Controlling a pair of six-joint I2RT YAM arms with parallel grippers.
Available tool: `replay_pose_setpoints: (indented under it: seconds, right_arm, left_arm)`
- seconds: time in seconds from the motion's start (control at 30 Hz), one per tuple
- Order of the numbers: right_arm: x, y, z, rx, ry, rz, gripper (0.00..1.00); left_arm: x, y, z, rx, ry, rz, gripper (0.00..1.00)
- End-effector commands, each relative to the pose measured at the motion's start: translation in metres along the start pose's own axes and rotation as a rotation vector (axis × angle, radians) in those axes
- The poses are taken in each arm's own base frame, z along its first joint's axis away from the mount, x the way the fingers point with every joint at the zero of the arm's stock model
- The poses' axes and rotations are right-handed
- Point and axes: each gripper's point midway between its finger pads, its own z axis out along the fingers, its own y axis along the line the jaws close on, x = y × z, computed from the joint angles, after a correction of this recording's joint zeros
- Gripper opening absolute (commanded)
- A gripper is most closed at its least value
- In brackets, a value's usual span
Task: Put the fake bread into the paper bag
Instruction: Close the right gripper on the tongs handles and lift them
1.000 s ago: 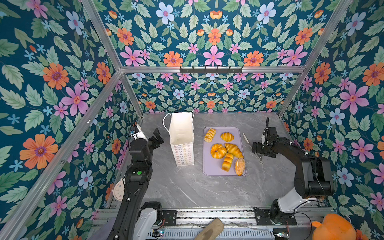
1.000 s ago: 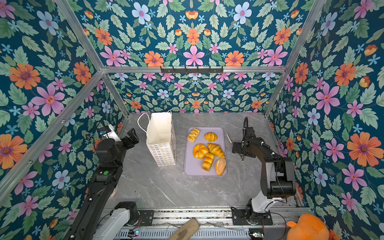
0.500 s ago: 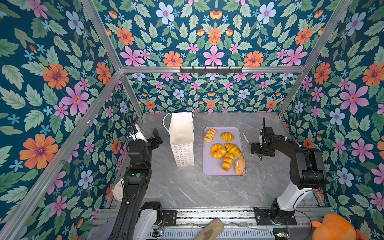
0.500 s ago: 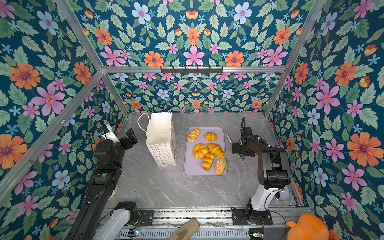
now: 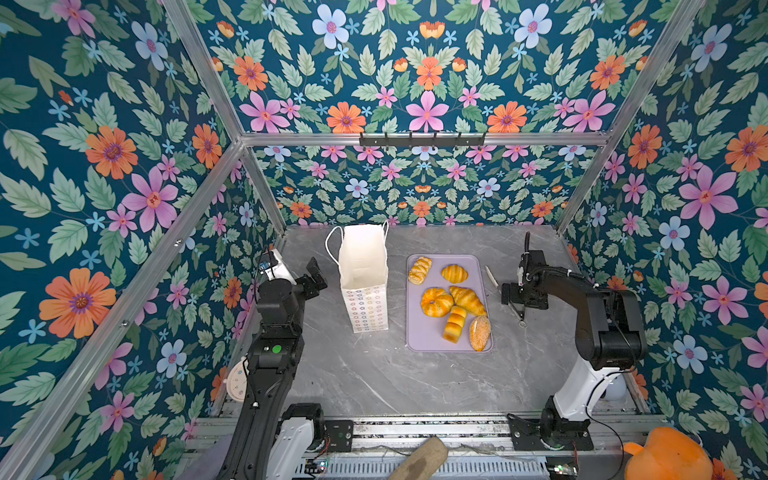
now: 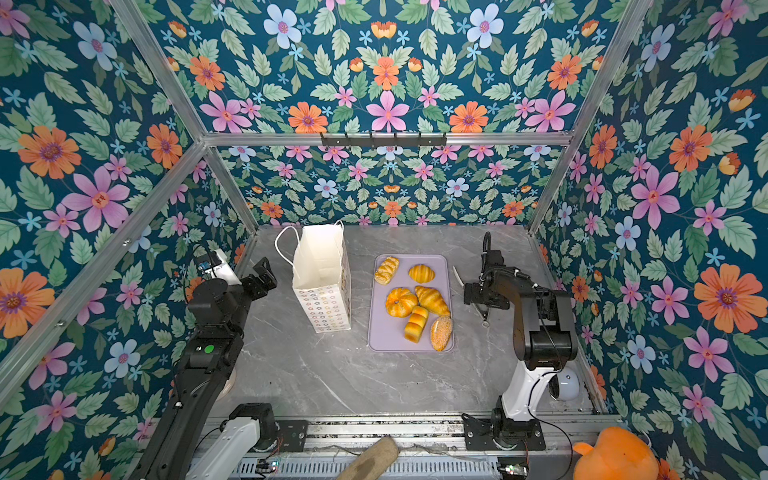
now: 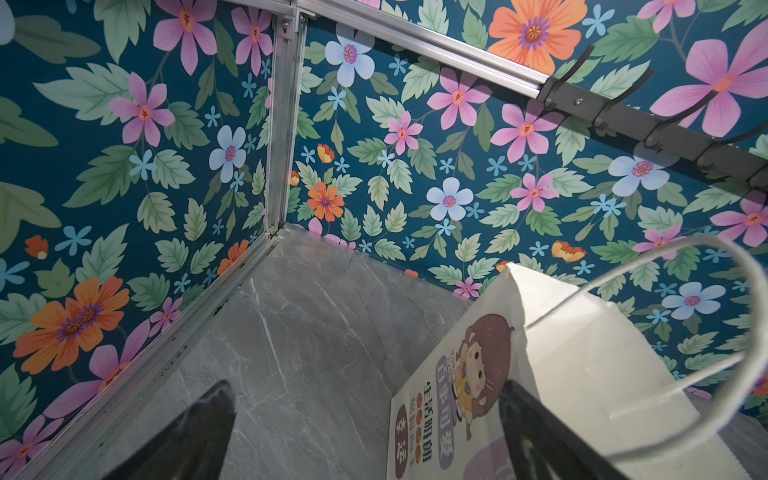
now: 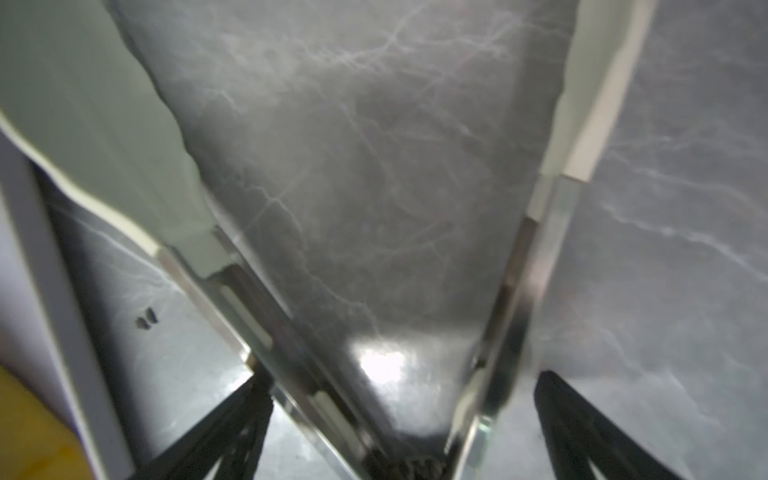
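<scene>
Several glossy golden fake bread pieces lie on a lavender tray (image 5: 424,338) (image 6: 384,338): a braided piece (image 5: 419,270), a round bun (image 5: 436,301), a croissant (image 5: 467,300). Left of the tray the paper bag (image 5: 363,286) (image 6: 322,286) (image 7: 582,374) stands upright with its mouth open. My left gripper (image 5: 318,274) (image 7: 365,386) is open and empty, close beside the bag's left face. My right gripper (image 5: 513,299) (image 8: 401,376) is open, low over metal tongs (image 5: 492,277) (image 8: 511,291) that lie right of the tray. Its fingers straddle the tongs' hinge end.
Floral walls close in the grey marble table on three sides, with a black hook rail (image 5: 422,139) on the back wall. An orange plush toy (image 5: 665,455) and a brown object (image 5: 419,461) sit beyond the front rail. A white round device (image 5: 237,378) lies by the right arm.
The right arm's elbow has shifted slightly inward while its gripper stays over the tongs. The left arm has barely moved. Both grippers remain open.
</scene>
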Motion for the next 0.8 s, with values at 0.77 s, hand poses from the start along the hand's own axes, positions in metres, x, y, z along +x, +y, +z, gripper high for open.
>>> replay_pose_setpoints:
  seconds: [0.77]
  right_arm:
    - [0.01, -0.005, 0.013, 0.031, 0.068, 0.032, 0.78]
  left_arm:
    - [-0.017, -0.008, -0.004, 0.025, -0.028, -0.012, 0.98]
